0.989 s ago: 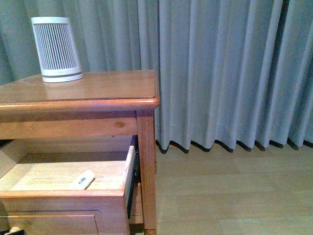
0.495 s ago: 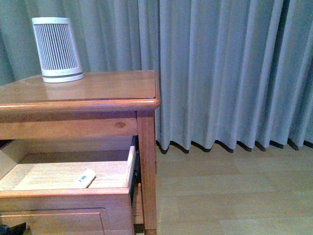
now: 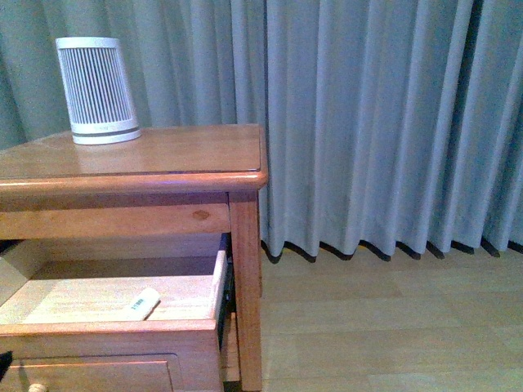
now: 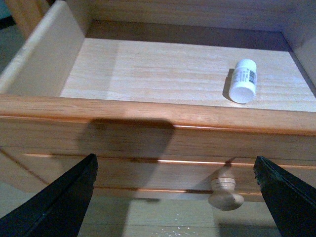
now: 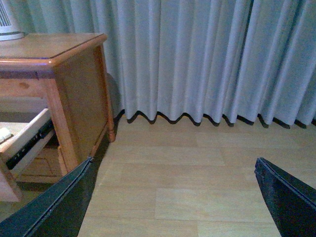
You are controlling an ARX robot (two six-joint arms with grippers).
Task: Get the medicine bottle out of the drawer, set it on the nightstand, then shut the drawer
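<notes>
The nightstand (image 3: 163, 151) stands at the left with its upper drawer (image 3: 106, 330) pulled open. Inside, on the pale wood bottom near the right wall, the small white medicine bottle (image 3: 142, 304) lies on its side. In the left wrist view the medicine bottle (image 4: 243, 80) lies beyond the drawer's front rim (image 4: 148, 111). My left gripper (image 4: 174, 159) is open in front of the drawer face, its dark fingers (image 4: 59, 202) wide apart, and the round knob (image 4: 225, 190) is nearer the right one. My right gripper (image 5: 174, 160) hangs open over the floor, to the right of the nightstand (image 5: 74, 84).
A large white ribbed cylinder (image 3: 96, 90) stands at the back left of the nightstand top. Grey curtains (image 3: 384, 122) hang behind, down to a pale wood floor (image 3: 392, 327). The drawer's metal slide (image 5: 29, 143) shows on its right side.
The whole scene sits slightly lower in the front view than a second ago, and the drawer's knob now shows at the bottom edge. The bottle lies where it was.
</notes>
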